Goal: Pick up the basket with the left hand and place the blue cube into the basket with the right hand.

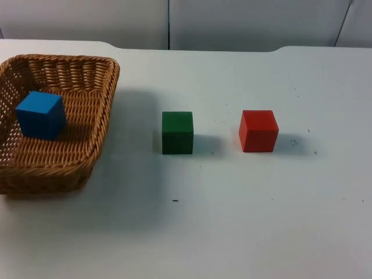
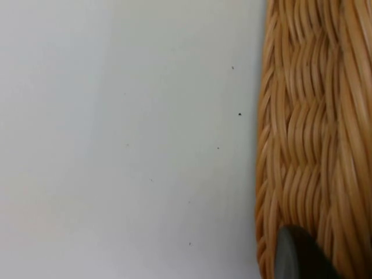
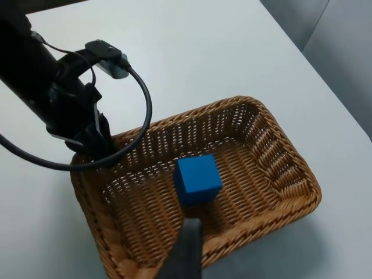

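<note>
White table (image 1: 244, 232) is stretching out all around the basket (image 1: 87, 145), and the grey wall (image 1: 232, 23) is standing behind it, beyond the basket's far rim.

Wicker basket next, the biggest thing on show: it is sitting out on the left arm's side, open side up, and throwing a soft shadow across the table towards the loose cubes. From the right wrist camera most of its rectangular rim is showing, with woven walls sloping down to a flat floor.

Left gripper (image 3: 93, 145) is grasping the basket, coming down onto one corner of the rim, clenched on the wicker there. From the left wrist camera its black tip (image 2: 302, 258) is lying right against the basket's outer weave, with bare table beside it.

Right gripper (image 3: 186, 250) is hovering above the basket, over its near rim and looking down into it. Whether it is released or clenched, I cannot tell.

Blue cube (image 1: 40, 115) is resting inside the basket, flat on the woven floor and well apart from every wall.

Green cube (image 1: 177, 132) is standing on the table just outside the basket, on the right arm's side. Red cube (image 1: 258, 131) is standing further out from the basket, beyond the green one, a gap between them.
</note>
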Available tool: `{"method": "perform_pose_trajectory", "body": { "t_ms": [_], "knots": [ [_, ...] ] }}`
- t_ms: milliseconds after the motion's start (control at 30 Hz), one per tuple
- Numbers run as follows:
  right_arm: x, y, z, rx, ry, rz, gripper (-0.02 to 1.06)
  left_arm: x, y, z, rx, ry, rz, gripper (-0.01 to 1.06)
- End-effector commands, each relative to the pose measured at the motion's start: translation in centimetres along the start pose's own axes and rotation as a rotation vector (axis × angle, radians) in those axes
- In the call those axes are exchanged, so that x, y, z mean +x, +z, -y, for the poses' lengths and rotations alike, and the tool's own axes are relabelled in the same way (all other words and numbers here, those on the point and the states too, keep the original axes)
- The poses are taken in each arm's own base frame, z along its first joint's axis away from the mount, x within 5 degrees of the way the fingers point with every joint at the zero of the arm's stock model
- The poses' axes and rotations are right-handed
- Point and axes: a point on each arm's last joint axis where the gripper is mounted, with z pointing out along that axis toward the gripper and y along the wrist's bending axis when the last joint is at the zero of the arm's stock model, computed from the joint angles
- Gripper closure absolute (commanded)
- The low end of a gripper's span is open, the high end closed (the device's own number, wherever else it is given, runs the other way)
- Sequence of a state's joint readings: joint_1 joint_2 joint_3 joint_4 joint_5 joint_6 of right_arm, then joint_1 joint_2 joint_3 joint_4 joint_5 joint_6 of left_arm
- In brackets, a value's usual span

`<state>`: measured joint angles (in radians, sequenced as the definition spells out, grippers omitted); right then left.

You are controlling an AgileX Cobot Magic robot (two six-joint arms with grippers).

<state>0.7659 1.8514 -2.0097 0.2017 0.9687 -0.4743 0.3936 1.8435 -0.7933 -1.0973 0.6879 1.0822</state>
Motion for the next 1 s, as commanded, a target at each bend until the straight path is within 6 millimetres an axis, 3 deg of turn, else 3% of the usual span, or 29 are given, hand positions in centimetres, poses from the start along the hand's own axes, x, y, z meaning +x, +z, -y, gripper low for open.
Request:
{"method": "perform_pose_trajectory", "body": {
  "t_ms": [0, 333, 467, 600, 867, 967],
  "knots": [
    [-0.30, -0.72, 0.04, 0.004, -0.005, 0.019, 0.25, -0.30, -0.07, 0.32, 0.008, 0.012, 0.011, 1.05],
    [-0.31, -0.72, 0.02, 0.002, -0.004, 0.020, 0.25, -0.33, -0.07, -0.03, -0.031, 0.032, 0.014, 1.05],
    [-0.31, -0.72, 0.01, 0.001, -0.003, 0.021, 0.25, -0.30, -0.08, -0.16, -0.046, 0.045, 0.011, 1.00],
    [-0.30, -0.72, -0.01, -0.002, -0.003, 0.019, 0.25, -0.40, -0.09, -0.33, -0.064, 0.045, 0.021, 0.83],
    [-0.21, -0.71, -0.06, -0.007, -0.010, 0.009, 0.25, -0.44, -0.09, -0.42, -0.074, 0.047, 0.025, 0.63],
    [-0.17, -0.71, -0.08, -0.009, -0.010, 0.005, 0.25, -0.47, -0.14, -0.45, -0.081, 0.058, 0.028, 0.51]
  ]
}}
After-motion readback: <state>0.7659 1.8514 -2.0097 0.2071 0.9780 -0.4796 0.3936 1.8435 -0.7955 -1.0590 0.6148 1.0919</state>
